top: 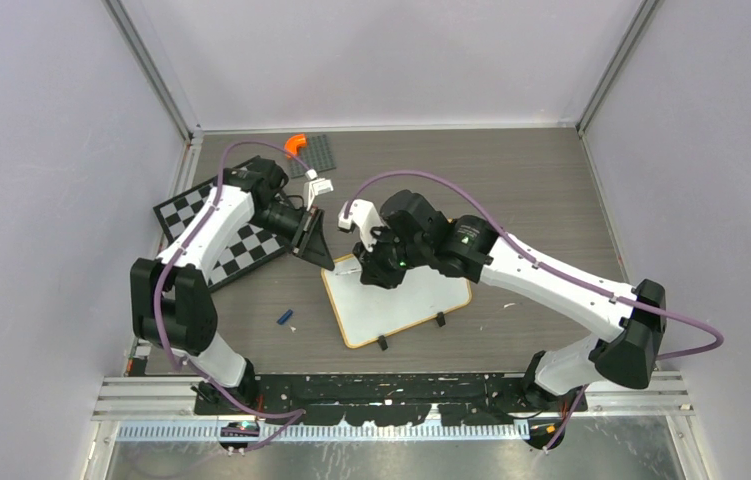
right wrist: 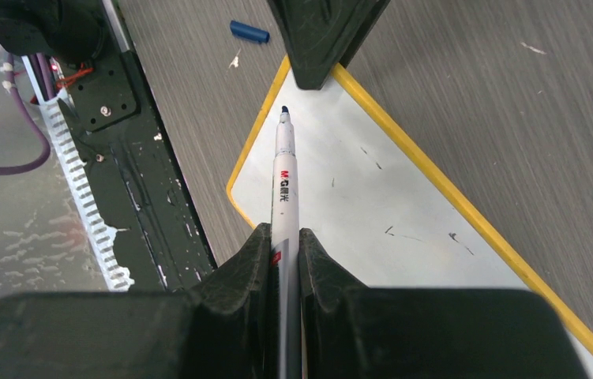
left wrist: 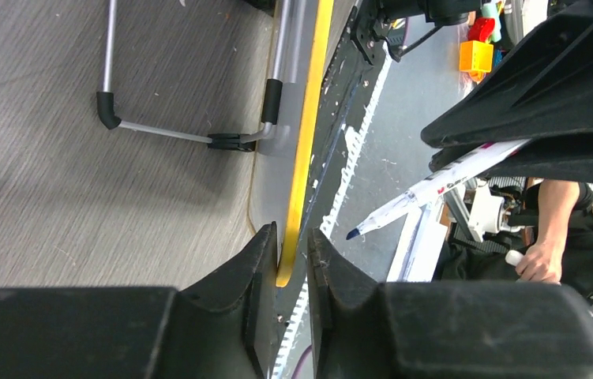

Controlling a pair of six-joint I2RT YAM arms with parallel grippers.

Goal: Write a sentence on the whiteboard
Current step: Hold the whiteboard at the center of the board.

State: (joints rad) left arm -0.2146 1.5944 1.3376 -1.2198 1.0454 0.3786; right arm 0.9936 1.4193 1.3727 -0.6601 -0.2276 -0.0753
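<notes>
Now, marker [right wrist: 284,189] tip over whiteboard [right wrist: 372,205], left fingers [left wrist: 253,268] astride rim [left wrist: 302,158].

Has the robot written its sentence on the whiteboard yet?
Not yet. Done: cap off, lying on the table. In hand: right gripper holds the marker over the whiteboard; left gripper straddles its rim. Left: the whole sentence; the board shows only specks.

Overhead view facing down, wrist views close, sharing whiteboard [top: 406,300]

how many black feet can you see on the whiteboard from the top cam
2. Both stick out from the near long edge of the whiteboard: one foot by the near-left corner, the other further right. Any along the far edge may be hidden.
</notes>
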